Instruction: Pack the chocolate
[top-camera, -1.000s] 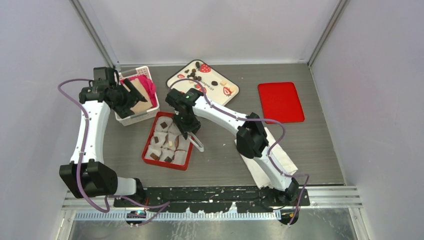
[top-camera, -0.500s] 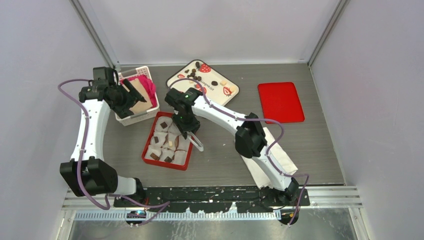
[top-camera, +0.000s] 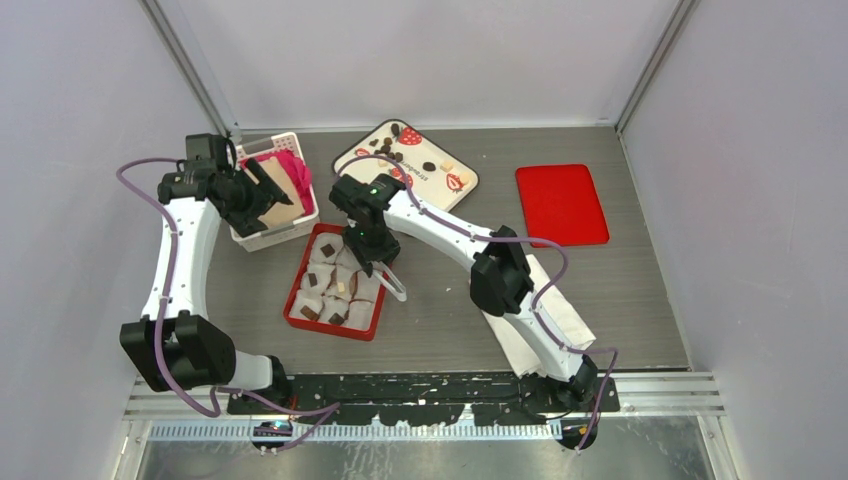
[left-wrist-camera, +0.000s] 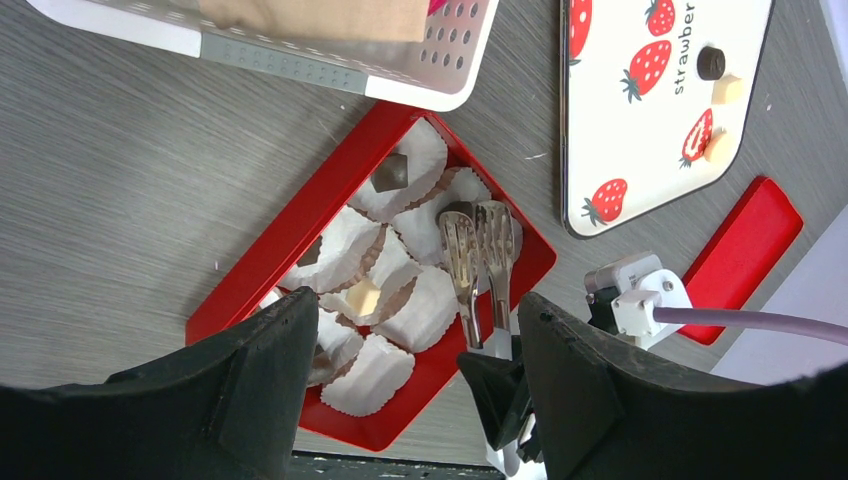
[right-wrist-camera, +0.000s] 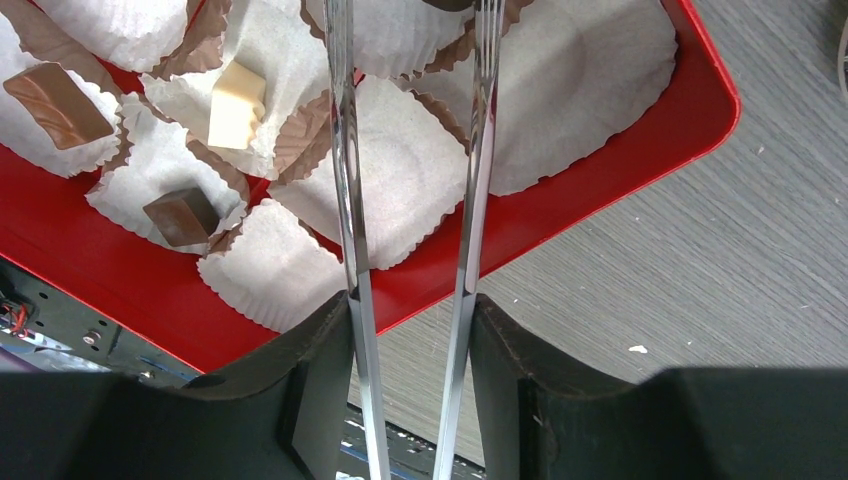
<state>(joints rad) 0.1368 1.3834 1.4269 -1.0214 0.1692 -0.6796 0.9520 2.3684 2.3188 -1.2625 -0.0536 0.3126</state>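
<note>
A red tray (top-camera: 293, 290) holds several white paper cups, some with chocolate: a brown piece (right-wrist-camera: 58, 102), a cream piece (right-wrist-camera: 235, 105) and a dark cube (right-wrist-camera: 180, 215). My right gripper (top-camera: 370, 250) is shut on metal tongs (right-wrist-camera: 345, 200) and holds them over the tray's far right cups. A dark piece (right-wrist-camera: 450, 3) shows between the tong tips at the frame's top edge; whether it is gripped I cannot tell. More chocolate (top-camera: 385, 150) lies on the strawberry-printed plate (top-camera: 440, 150). My left gripper (top-camera: 262, 190) is open and empty, high above the basket.
A white perforated basket (top-camera: 275, 195) with pink cloth and a brown card stands left of the plate. A flat red lid (top-camera: 560, 203) lies at the right. White paper (top-camera: 540, 310) lies under the right arm. The left wrist view shows the tray rim (left-wrist-camera: 290, 230) and the tongs (left-wrist-camera: 470, 250).
My right gripper with the tongs has barely moved over the tray's far end. The left arm has barely moved.
</note>
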